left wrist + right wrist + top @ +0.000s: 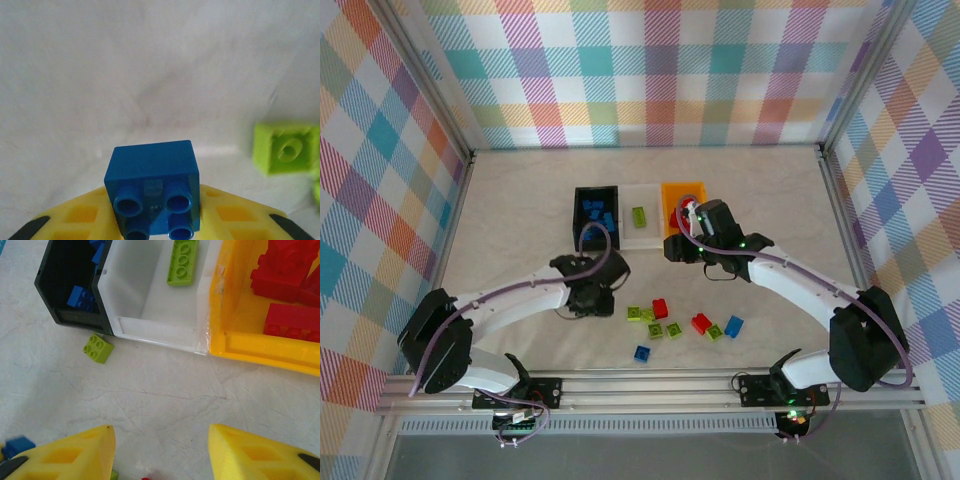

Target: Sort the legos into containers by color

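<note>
A pale, marbled tabletop [520, 220] sits inside pastel plaid walls [650, 70], with three joined containers in a row toward the far side: a black bin [55, 285] holding blue bricks [80, 297], a white bin [145, 295] with one long lime brick [182, 260], and an orange bin [240, 315] with red bricks [287, 270]. The left gripper [155, 222] is low over the bare table in front of the black bin, its yellow fingers [80, 217] closed on a blue two-by-two brick [152, 170], a small lime brick [285, 148] lying off to its right. The right gripper [160, 455] hovers just before the bins, fingers spread wide and empty. A lime square brick [98, 347] lies against the black bin's near corner. Other loose legos [701, 323] are scattered between the arms.
</note>
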Controlling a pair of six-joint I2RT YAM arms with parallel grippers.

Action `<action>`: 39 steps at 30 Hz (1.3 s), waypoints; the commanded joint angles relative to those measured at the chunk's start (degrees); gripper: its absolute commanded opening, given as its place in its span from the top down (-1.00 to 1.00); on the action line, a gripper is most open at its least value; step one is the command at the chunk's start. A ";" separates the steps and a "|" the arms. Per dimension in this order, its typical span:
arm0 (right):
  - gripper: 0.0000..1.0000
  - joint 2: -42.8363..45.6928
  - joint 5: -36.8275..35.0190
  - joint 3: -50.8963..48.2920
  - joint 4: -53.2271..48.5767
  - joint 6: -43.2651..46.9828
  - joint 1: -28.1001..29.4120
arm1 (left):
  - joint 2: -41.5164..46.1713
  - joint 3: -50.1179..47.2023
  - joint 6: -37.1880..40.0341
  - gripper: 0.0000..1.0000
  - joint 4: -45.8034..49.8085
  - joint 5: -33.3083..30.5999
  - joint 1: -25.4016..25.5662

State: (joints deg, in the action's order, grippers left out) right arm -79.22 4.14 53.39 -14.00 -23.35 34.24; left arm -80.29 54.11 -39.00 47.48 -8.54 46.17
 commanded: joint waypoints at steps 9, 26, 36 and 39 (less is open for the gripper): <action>-0.06 3.03 1.25 -2.44 0.84 -0.53 -1.34 | -12.70 23.71 6.00 0.33 -5.30 -4.79 -17.78; -0.09 6.51 2.71 -4.86 -3.96 -0.51 -2.25 | -34.85 48.74 5.69 -0.43 -1.66 -3.55 -21.66; -0.06 4.63 8.22 -5.36 -10.13 0.67 -1.92 | -20.60 41.49 5.74 -1.00 -6.27 2.53 -16.97; -0.06 3.53 9.21 -6.53 -12.40 0.85 -0.70 | -15.35 36.02 5.61 -1.00 -7.52 3.04 -13.91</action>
State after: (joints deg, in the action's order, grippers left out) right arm -74.35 10.57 48.38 -22.02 -23.14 32.67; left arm -100.77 93.65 -33.56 41.32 -7.60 29.69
